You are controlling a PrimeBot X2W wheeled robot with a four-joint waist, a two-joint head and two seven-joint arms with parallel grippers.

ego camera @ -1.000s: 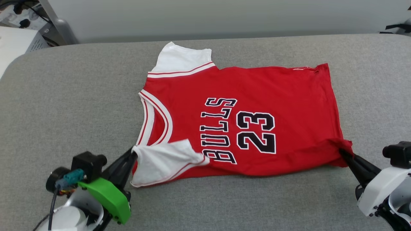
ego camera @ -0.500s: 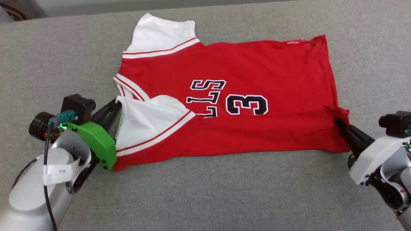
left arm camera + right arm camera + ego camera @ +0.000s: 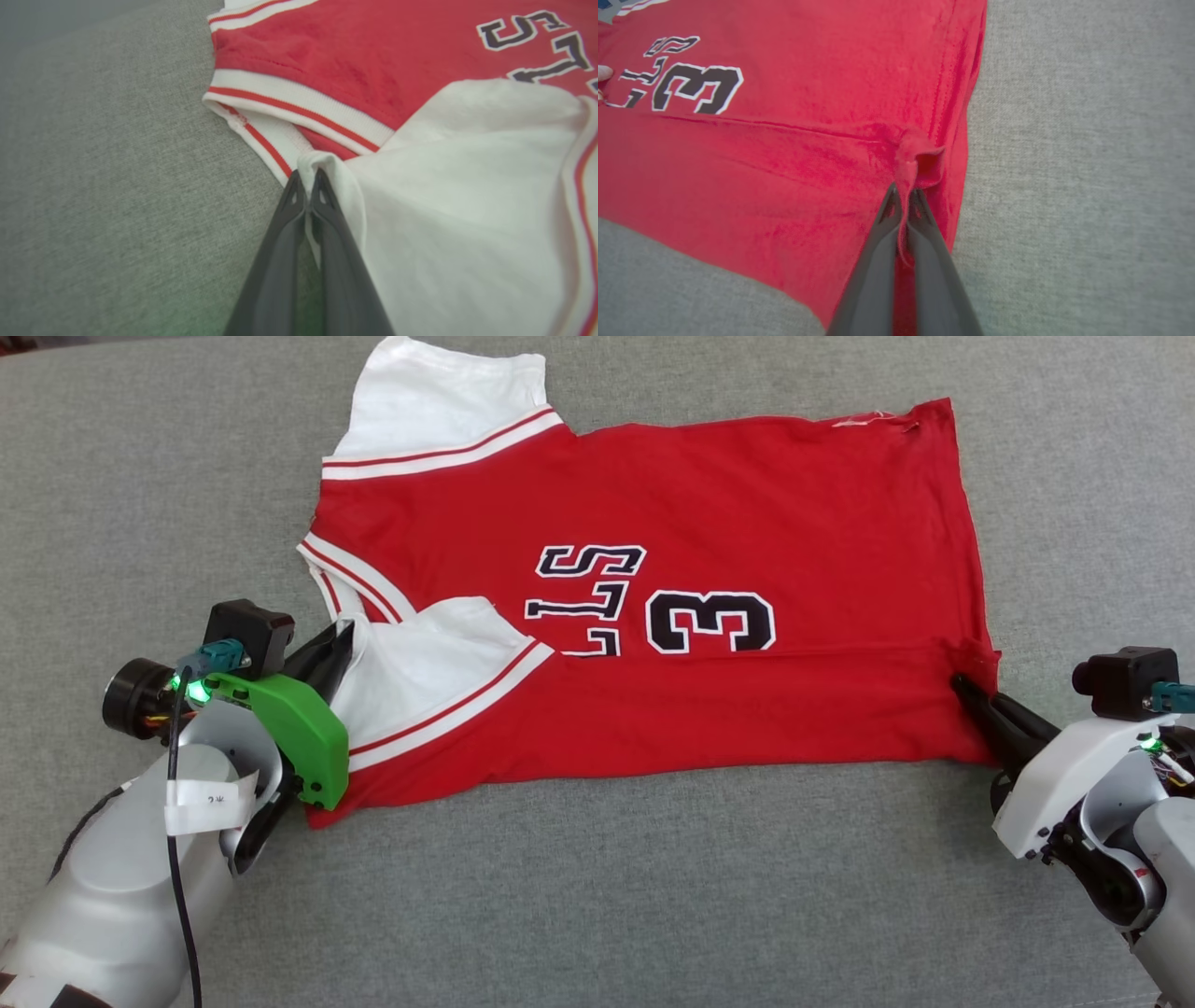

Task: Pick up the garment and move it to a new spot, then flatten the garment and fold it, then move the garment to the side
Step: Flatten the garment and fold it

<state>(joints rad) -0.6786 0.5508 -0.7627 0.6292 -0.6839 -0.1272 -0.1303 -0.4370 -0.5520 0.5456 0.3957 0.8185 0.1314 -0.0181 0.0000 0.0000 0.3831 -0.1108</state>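
The garment (image 3: 709, 495), a red jersey T-shirt with white sleeves, lies on the grey surface with its collar to the left. Its near edge is folded over the front, hiding part of the black lettering and leaving a number 3 (image 3: 709, 621) showing. My left gripper (image 3: 344, 637) is shut on the near white sleeve (image 3: 420, 658), pinching its edge (image 3: 308, 175). My right gripper (image 3: 960, 683) is shut on the red hem corner (image 3: 908, 161) at the right. The far white sleeve (image 3: 439, 401) lies flat at the top left.
The grey fabric-covered surface (image 3: 653, 896) spreads wide on all sides of the garment. A green cover (image 3: 299, 733) and a small black camera (image 3: 247, 630) sit on my left wrist; my right wrist carries a black camera (image 3: 1125, 677).
Both grippers have carried the near edge of the garment farther over its front, covering more lettering and the 2. The head camera has tilted down, so the whole scene sits higher.
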